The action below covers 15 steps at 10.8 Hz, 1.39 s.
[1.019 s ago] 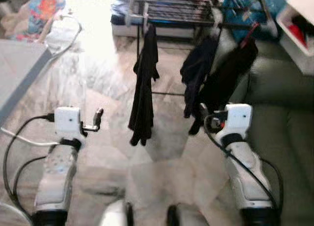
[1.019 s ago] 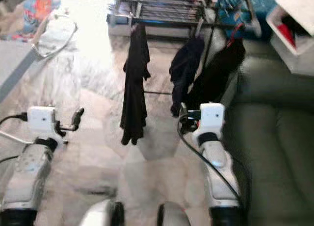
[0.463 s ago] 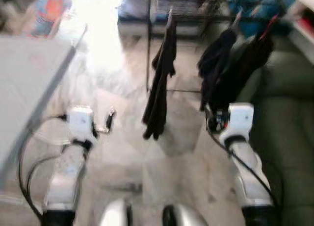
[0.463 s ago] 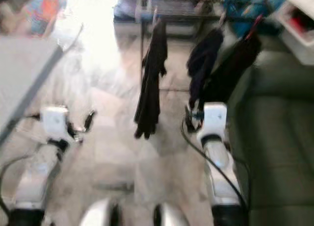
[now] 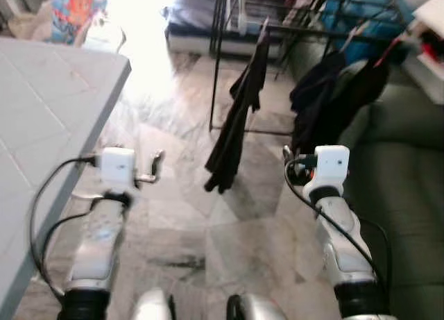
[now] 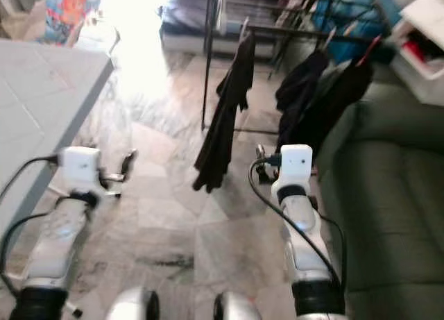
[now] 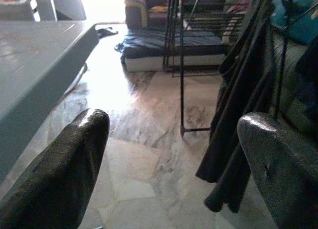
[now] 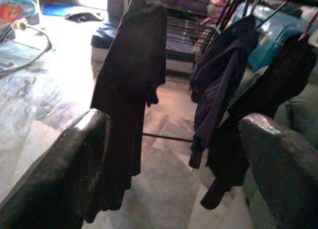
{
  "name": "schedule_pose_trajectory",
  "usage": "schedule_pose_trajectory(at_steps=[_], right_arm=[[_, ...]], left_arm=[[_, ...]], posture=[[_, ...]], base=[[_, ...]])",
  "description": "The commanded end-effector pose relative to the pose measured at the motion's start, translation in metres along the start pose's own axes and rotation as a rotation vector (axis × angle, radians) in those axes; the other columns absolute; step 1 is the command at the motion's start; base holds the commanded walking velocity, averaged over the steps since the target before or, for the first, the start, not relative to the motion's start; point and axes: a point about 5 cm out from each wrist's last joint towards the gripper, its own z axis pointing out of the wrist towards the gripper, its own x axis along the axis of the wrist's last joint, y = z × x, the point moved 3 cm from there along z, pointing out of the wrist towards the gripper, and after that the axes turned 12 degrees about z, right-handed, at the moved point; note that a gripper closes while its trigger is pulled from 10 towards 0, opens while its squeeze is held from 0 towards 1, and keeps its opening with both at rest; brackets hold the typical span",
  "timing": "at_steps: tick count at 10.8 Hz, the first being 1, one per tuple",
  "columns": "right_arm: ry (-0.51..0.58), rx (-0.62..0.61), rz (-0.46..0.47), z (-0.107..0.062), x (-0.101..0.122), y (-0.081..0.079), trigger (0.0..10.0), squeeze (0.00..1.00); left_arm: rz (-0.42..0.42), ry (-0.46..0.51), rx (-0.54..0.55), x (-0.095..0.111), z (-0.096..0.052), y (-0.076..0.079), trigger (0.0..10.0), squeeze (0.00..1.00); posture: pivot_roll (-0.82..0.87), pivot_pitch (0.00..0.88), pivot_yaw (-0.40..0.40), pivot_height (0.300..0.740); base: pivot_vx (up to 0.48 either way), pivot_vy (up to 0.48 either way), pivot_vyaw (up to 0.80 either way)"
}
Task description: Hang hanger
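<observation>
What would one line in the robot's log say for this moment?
phase: facing drying rack | left gripper: open, empty | right gripper: open, empty | dark garments hang on rack | table at left

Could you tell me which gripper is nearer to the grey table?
Left. The left gripper hovers just beside the grey table edge; the right gripper is across the floor, by the hanging dark clothes.

A lived-in home, likely a living room used for drying laundry: a marbled tile floor (image 5: 208, 230), a dark metal drying rack (image 6: 291, 32) with black garments (image 5: 239, 122) hanging from it, a green sofa (image 6: 388, 195) along one side, a grey tabletop (image 5: 41, 91) along the other, and a low mattress (image 7: 164, 47) beyond.
</observation>
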Motion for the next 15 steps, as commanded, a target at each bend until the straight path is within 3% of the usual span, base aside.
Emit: schedule_pose_trajectory(at_steps=[1,3,7,10,15], right_arm=[[0.018,-0.009,-0.015,0.004,0.006,0.005,10.0,0.0],[0.024,-0.001,-0.016,0.008,0.006,0.002,10.0,0.0],[0.015,-0.037,0.001,-0.002,-0.005,0.004,10.0,0.0],[0.011,-0.048,-0.012,0.0,-0.005,0.006,10.0,0.0],[0.019,-0.065,0.016,0.0,-0.007,0.003,10.0,0.0]], left_arm=[[0.014,-0.01,0.008,-0.005,-0.001,-0.001,10.0,0.0],[-0.009,-0.013,-0.019,-0.008,-0.004,0.002,10.0,0.0],[0.029,0.003,-0.064,-0.002,0.003,0.003,10.0,0.0],[0.06,0.006,-0.07,-0.001,0.005,0.003,10.0,0.0],[0.08,0.033,-0.103,0.005,0.005,0.009,10.0,0.0]], posture=[[-0.02,0.041,-0.124,0.74],[-0.02,0.045,-0.122,0.74],[-0.04,0.072,-0.065,0.74],[-0.03,0.084,-0.059,0.74],[-0.02,0.099,-0.041,0.74]], base=[[0.0,0.0,0.0],[0.154,0.0,0.0],[0.389,0.278,0.0],[0.321,0.35,0.0],[0.315,0.0,-0.57]])
